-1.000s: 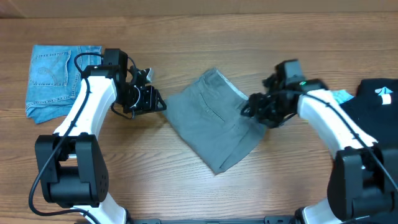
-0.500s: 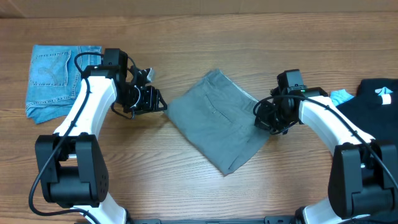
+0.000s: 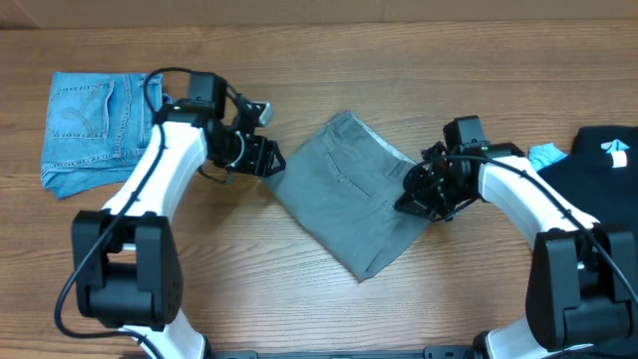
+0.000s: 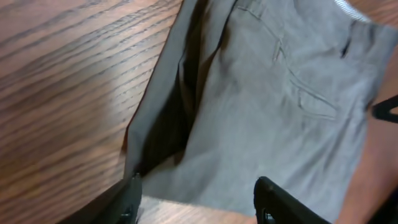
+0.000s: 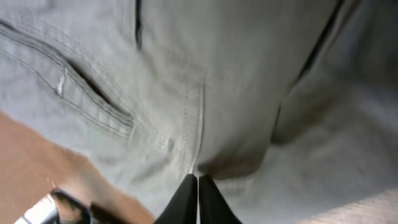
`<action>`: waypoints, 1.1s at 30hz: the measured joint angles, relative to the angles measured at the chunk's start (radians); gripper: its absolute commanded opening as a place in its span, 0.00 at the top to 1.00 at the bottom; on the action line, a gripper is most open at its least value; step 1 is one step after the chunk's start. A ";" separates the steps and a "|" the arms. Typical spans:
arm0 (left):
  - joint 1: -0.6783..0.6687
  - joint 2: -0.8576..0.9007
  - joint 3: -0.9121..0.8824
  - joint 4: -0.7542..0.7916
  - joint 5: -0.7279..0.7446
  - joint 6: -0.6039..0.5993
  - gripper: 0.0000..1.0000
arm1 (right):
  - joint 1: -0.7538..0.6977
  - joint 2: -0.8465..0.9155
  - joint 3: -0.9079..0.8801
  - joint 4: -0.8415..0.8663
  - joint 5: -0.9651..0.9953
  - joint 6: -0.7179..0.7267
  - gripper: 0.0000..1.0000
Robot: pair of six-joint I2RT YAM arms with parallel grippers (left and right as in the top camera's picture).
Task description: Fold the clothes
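The grey shorts [image 3: 344, 189] lie folded in a diamond shape at the table's middle, a slit back pocket [image 4: 314, 102] facing up. My left gripper [image 3: 267, 160] is open at the shorts' left corner; in the left wrist view its fingers [image 4: 132, 200] straddle the near cloth edge [image 4: 205, 186] without touching it. My right gripper [image 3: 411, 196] is at the shorts' right edge. In the right wrist view its fingertips [image 5: 198, 183] are pressed together on a puckered seam of the grey cloth [image 5: 205, 93].
Folded blue denim shorts [image 3: 90, 125] lie at the far left. A black garment [image 3: 608, 165] sits at the right edge with a small teal item [image 3: 543, 153] beside it. Bare wood table [image 3: 319, 299] runs along the front.
My left arm has swung right to the shorts' left corner, jaws a little wider. My right gripper has shut on the shorts' right edge, and the shorts shifted slightly right.
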State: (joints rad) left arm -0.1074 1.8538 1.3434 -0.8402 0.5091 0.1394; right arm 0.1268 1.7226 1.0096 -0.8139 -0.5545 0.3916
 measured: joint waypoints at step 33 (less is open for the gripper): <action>-0.116 0.059 0.021 0.099 0.133 -0.130 0.44 | -0.110 -0.024 0.107 -0.174 0.019 -0.132 0.95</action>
State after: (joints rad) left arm -0.2234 1.9125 1.3647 -0.7410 0.6418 0.0097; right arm 0.0170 1.6985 1.1164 -0.9878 -0.5350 0.2592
